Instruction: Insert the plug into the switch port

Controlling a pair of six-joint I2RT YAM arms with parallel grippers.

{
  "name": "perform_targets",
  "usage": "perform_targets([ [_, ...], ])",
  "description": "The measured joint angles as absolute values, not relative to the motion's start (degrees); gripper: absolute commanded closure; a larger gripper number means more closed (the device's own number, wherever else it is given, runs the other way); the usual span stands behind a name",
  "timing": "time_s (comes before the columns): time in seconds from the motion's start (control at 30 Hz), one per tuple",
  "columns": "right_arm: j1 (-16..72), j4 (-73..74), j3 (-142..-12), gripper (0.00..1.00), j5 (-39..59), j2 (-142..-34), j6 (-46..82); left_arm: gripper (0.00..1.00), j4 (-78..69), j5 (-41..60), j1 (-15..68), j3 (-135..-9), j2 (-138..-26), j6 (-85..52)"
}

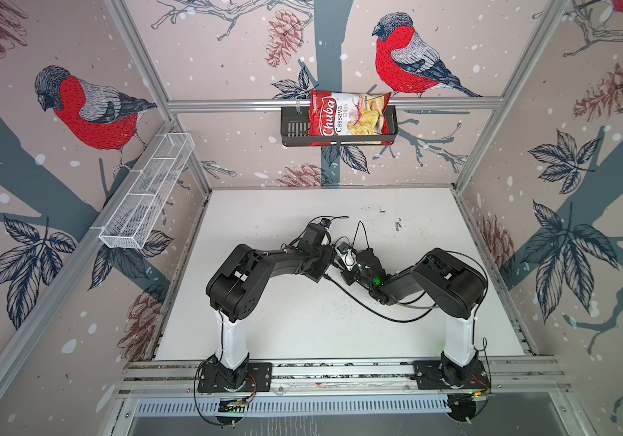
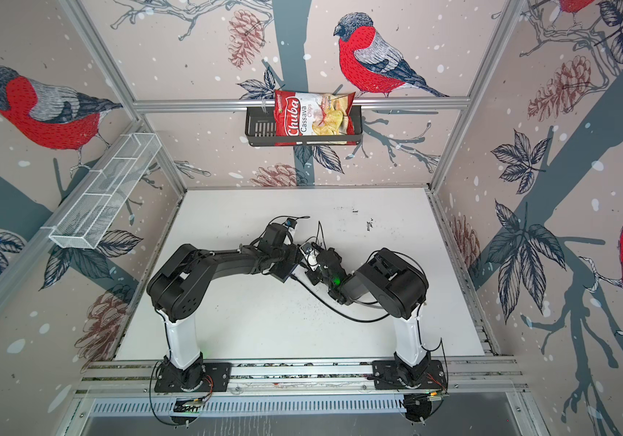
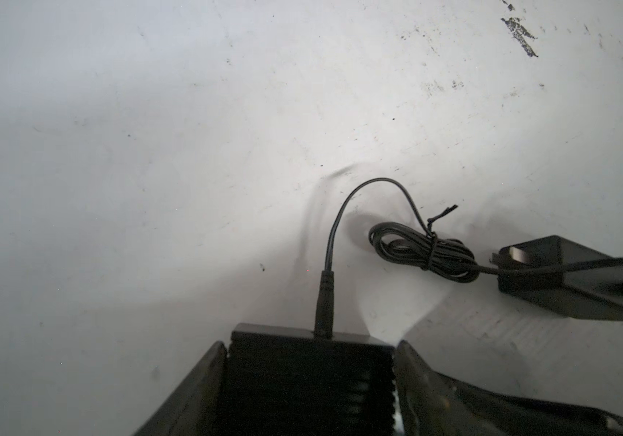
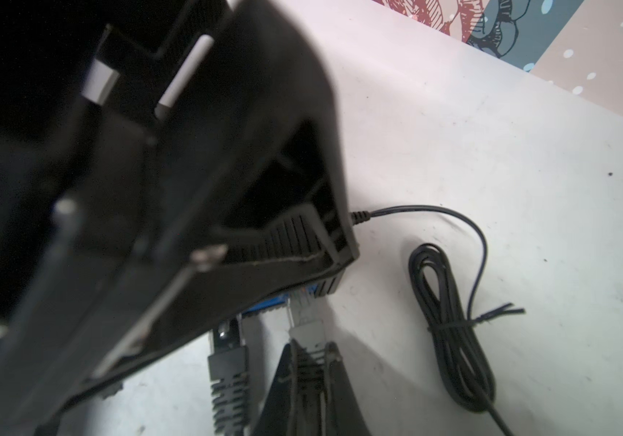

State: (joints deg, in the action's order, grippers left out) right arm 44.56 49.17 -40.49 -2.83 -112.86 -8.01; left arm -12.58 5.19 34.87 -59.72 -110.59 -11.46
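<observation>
Table: white and scuffed, with bird pictures on the walls around it.
Left gripper: squeezes the box from both sides, fingers tight on it.
Box: black and flat, near the middle of the table, between the two arms.
Cord: thin and black, goes into one box edge; the rest lies tied in a bundle by the adapter.
Port: on the box edge that faces the right gripper.
Plug: grey, tip right at the port; how deep, I cannot tell.
Black plug: just beside it, at the same edge.
Right gripper: pinched tight on the plug's back end.
</observation>
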Motion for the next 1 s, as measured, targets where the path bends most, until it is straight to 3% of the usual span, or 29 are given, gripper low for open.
perform_targets([
  [0.6, 42.74, 46.46, -41.56, 0.95, 1.26, -112.46, -8.86, 0.25, -1.23, 11.40, 32.03, -66.81, -110.98, -8.16],
  [1.0, 41.65, 39.16, -48.75, 0.83, 3.92, -114.43, -9.02, 0.20, 4.43, 11.66, 29.76, -70.87, -112.09, -6.81],
])
